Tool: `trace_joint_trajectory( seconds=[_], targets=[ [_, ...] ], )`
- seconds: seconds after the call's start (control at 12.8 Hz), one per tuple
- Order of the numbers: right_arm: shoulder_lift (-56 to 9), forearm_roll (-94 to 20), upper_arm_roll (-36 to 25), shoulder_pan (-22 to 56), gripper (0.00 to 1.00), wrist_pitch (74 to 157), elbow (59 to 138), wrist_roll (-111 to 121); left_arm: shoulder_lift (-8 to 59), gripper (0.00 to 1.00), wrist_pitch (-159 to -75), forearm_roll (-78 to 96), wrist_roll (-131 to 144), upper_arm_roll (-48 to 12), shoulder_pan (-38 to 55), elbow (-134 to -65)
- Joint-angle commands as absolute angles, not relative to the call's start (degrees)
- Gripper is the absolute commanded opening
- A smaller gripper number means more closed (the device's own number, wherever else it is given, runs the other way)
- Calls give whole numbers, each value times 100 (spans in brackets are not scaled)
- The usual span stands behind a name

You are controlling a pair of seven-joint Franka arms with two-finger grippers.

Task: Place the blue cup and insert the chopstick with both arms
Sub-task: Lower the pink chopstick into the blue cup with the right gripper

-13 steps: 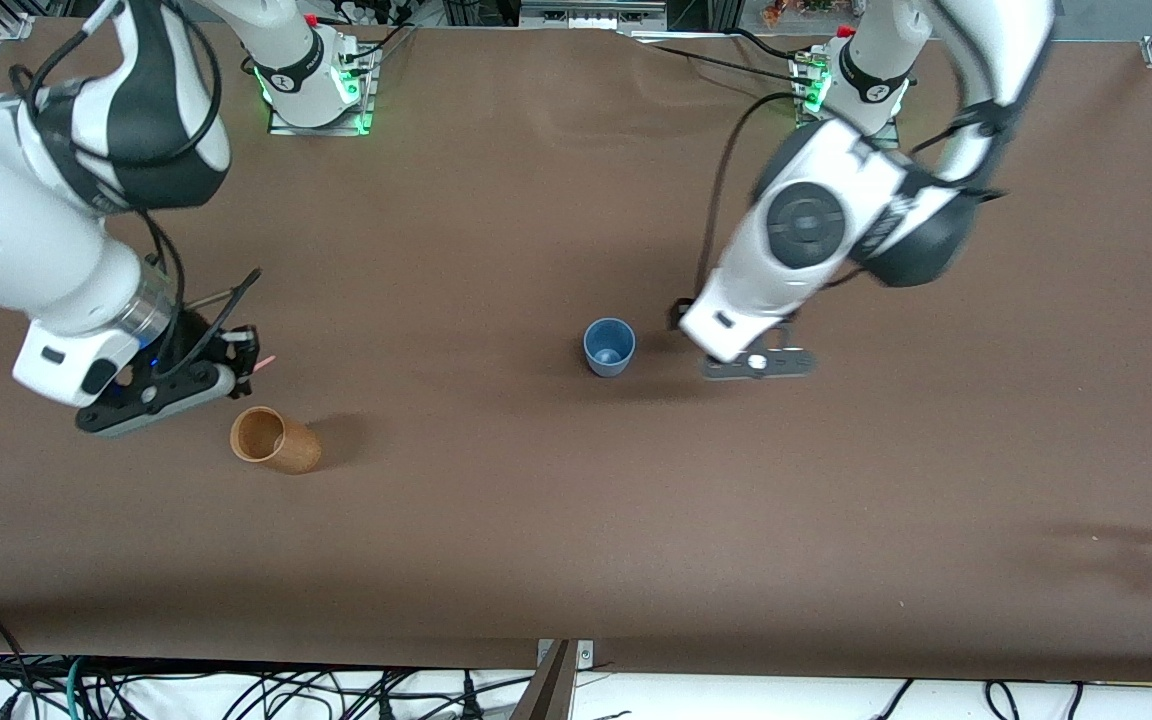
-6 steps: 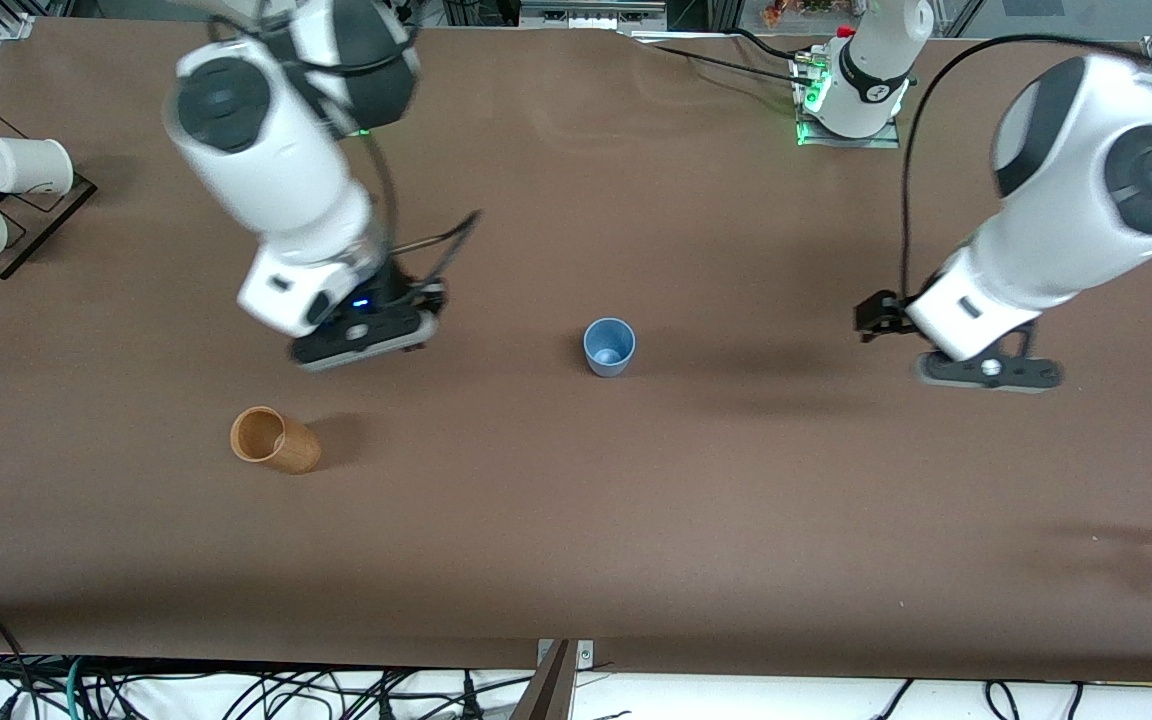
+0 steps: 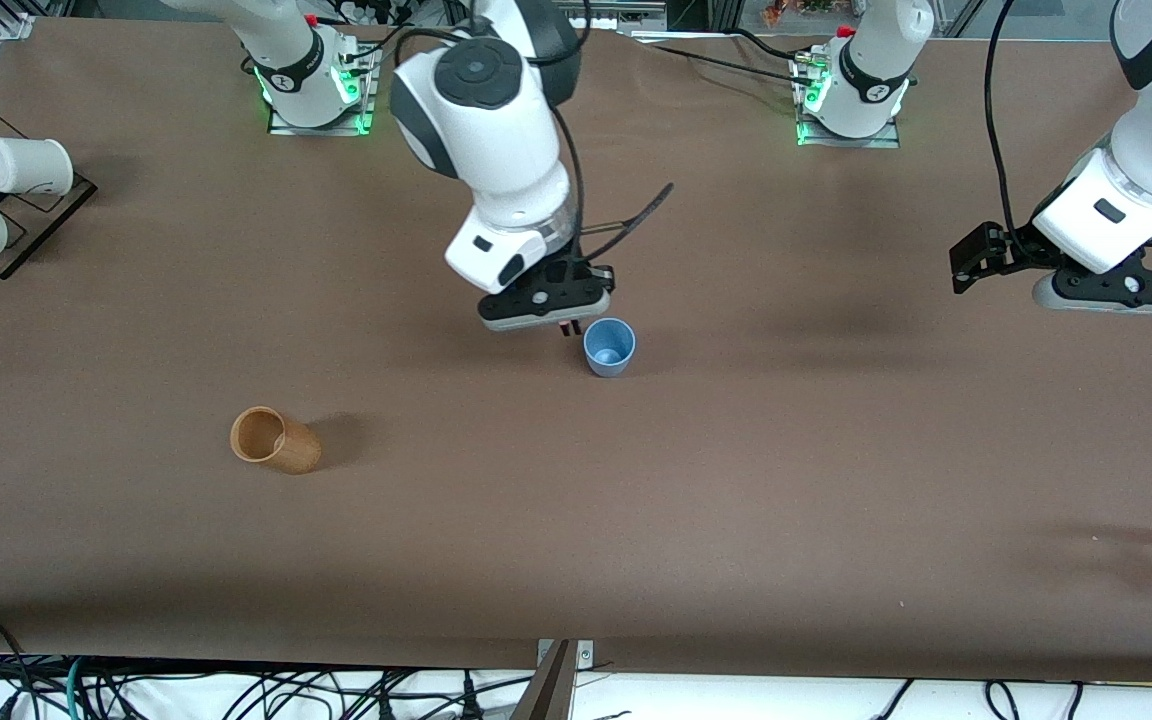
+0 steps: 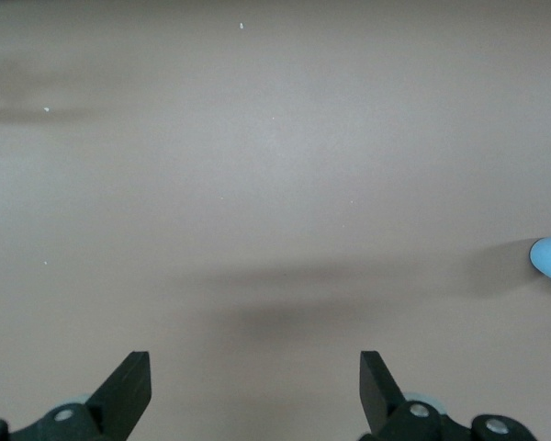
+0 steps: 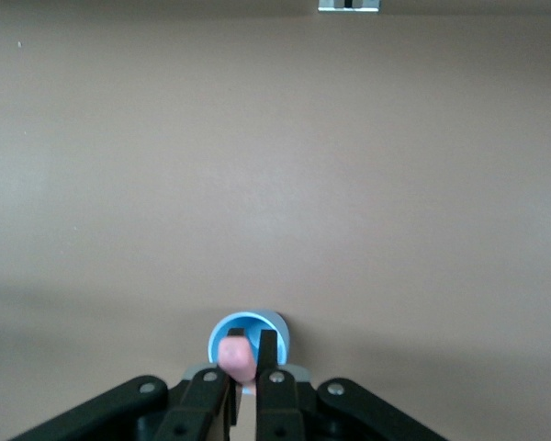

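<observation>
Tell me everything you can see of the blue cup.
The small blue-grey tapered cup looks like matte plastic, with a brighter blue inside and no handle. It stands upright and open-mouthed on the brown table, near its middle, nothing gripping it. The right gripper is moving toward it, still high above its rim, fingers shut on a thin pink chopstick aimed at the mouth. Whether anything lies inside cannot be told.

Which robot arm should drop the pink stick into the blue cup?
The right one. The right gripper is shut on the chopstick, still high above the blue cup. The left gripper is open, holds nothing, and waits toward the left arm's end.
</observation>
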State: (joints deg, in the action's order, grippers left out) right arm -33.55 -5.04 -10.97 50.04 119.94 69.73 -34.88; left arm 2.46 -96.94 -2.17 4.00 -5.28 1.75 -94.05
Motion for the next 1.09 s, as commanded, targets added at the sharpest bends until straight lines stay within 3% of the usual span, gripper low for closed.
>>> trace_joint_trajectory(
  seconds=[0.0, 1.01],
  targets=[
    [-3893, -501, -1458, 5211, 0, 12031, 6302, -3612, 210, 100, -9582, -114, 255, -492, 193, -9458],
    [-4087, -62, -1564, 5678, 0, 12507, 6794, -4262, 316, 100, -9475, 97, 202, -457, 97, -9334]
  ],
)
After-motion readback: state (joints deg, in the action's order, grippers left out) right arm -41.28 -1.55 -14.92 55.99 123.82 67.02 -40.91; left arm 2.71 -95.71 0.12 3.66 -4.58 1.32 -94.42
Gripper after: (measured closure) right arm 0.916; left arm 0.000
